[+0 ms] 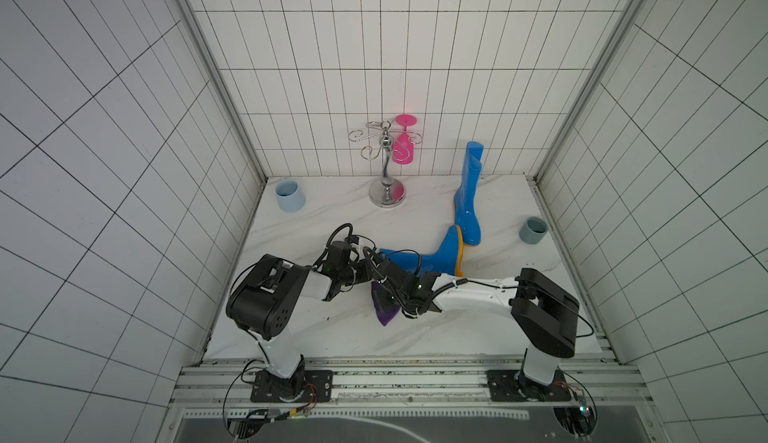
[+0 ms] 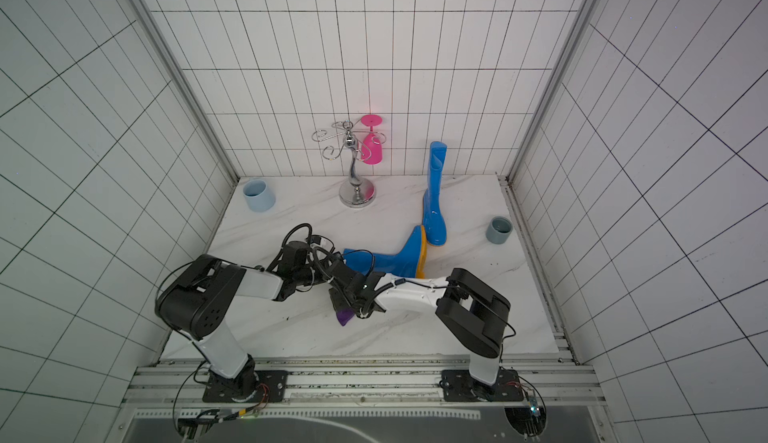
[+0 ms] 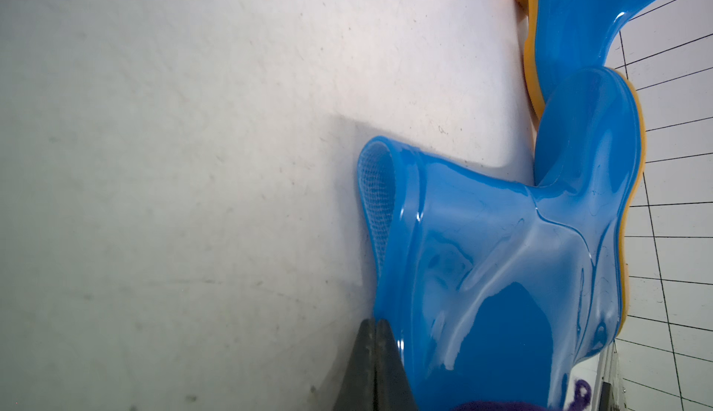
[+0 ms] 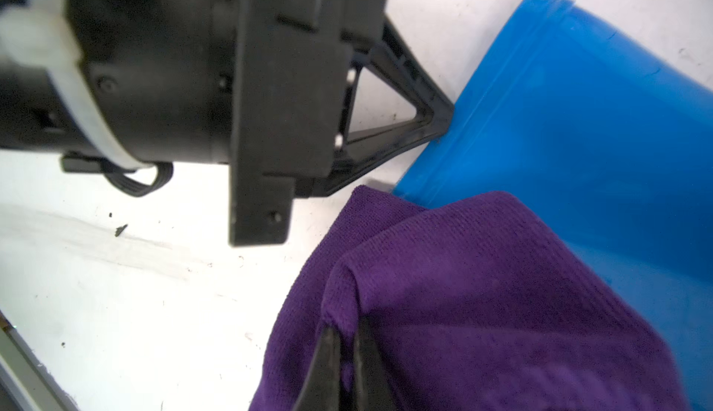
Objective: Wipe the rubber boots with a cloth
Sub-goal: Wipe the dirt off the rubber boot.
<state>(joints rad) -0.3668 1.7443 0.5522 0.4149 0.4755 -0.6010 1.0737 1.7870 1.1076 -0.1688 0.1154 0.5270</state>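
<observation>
Purple cloth [image 4: 482, 293]: we pinch it in right fingers [image 4: 324, 374] to wipe | left fingers [image 3: 364, 366] closed, empty, likely steadying lying boot [image 3: 501, 254]

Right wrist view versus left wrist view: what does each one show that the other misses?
Only the right wrist view shows the right gripper, shut on a fold of the purple cloth. Only the left wrist view shows the second boot, the orange soles and the tiled wall. Both show the lying boot, the shut left gripper, the white table and some cloth.
</observation>
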